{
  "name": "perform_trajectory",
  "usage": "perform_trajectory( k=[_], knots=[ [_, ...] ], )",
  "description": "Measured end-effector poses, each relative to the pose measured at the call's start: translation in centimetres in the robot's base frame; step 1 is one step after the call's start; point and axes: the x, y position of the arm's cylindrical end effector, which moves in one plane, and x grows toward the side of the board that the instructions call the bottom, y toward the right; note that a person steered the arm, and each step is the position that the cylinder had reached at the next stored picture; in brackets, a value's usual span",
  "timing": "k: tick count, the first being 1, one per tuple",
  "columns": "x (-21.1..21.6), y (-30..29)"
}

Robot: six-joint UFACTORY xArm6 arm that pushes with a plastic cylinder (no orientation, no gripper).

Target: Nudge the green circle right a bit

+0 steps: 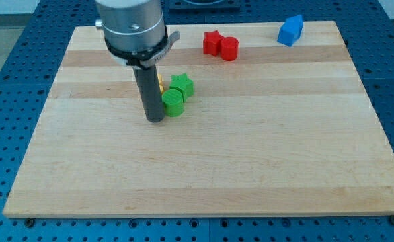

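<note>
The green circle lies on the wooden board, left of centre in the upper half. My tip rests on the board right against the circle's left side. A green star touches the circle at its upper right. A yellow block is mostly hidden behind the rod, just left of the green star; its shape cannot be made out.
A red star and a red circle sit together near the view's top centre. A blue block stands at the top right. Blue perforated table surrounds the board.
</note>
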Motion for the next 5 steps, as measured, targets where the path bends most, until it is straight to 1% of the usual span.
perform_trajectory(
  k=[1, 5],
  knots=[
    [-1.5, 0.1],
    [-2.3, 7.1]
  ],
)
